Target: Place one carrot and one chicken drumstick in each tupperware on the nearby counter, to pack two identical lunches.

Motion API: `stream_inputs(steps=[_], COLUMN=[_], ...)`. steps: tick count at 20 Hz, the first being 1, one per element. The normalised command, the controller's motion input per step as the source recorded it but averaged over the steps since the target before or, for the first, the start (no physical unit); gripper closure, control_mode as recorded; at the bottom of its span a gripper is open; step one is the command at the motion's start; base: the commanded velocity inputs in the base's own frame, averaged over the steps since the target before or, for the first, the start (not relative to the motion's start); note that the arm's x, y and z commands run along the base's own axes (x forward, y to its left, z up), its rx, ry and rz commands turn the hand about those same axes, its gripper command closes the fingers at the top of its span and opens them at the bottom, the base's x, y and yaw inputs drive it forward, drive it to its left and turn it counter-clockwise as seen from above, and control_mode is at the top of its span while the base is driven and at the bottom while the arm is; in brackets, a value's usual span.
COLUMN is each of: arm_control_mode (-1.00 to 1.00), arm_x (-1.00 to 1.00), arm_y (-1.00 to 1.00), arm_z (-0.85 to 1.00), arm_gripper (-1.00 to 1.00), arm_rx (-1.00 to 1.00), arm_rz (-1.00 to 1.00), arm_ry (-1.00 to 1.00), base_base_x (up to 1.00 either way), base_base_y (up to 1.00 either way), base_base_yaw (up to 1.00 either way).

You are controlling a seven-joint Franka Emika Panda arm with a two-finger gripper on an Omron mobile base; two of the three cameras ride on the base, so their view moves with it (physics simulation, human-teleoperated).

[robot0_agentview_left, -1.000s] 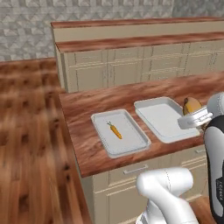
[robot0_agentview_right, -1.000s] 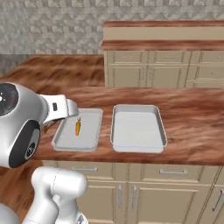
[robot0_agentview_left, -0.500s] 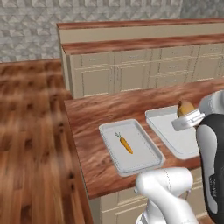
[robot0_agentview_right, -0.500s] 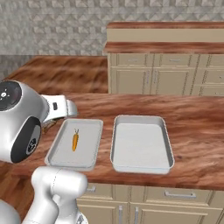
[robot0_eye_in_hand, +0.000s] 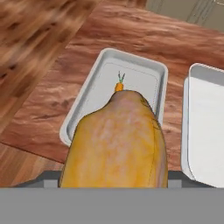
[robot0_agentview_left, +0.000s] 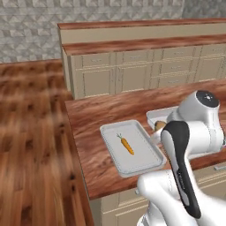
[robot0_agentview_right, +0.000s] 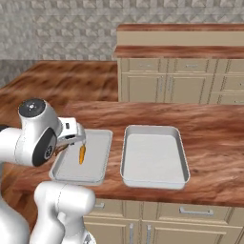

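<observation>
Reddish wood table [robot0_agentview_left: 95, 128] now sits closer as the base has rolled in. Fingers grasping the chicken drumstick [robot0_eye_in_hand: 116, 144] hover over the smaller tupperware [robot0_eye_in_hand: 154, 76], already holding a carrot [robot0_agentview_left: 126, 145]; the larger tupperware [robot0_agentview_right: 155, 157] remains unfilled.

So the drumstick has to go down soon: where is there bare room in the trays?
The larger tray is entirely bare. The smaller tray has free floor on both sides of the carrot lying along its middle. The end effector, gripping the chicken drumstick, hangs over that tray's near left edge.
</observation>
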Motion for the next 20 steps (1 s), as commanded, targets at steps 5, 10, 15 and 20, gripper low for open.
stream_inputs(steps=[5,10,15,20], arm_control_mode=[-1.00,-1.00,-1.00,-1.00], arm_x=[0.57,0.60,0.51,0.47], arm_y=[0.00,0.00,0.00,0.00], arm_z=[-0.58,-0.46,-0.39,-0.46], arm_gripper=[1.00,1.00,1.00,1.00], arm_rx=[0.00,0.00,0.00,-0.01], arm_rz=[0.10,0.11,0.02,0.00], arm_ry=[0.21,0.14,0.00,0.00], base_base_x=[0.00,0.00,0.00,0.00], base_base_y=[0.00,0.00,0.00,0.00], base_base_yaw=[0.00,0.00,0.00,0.00])
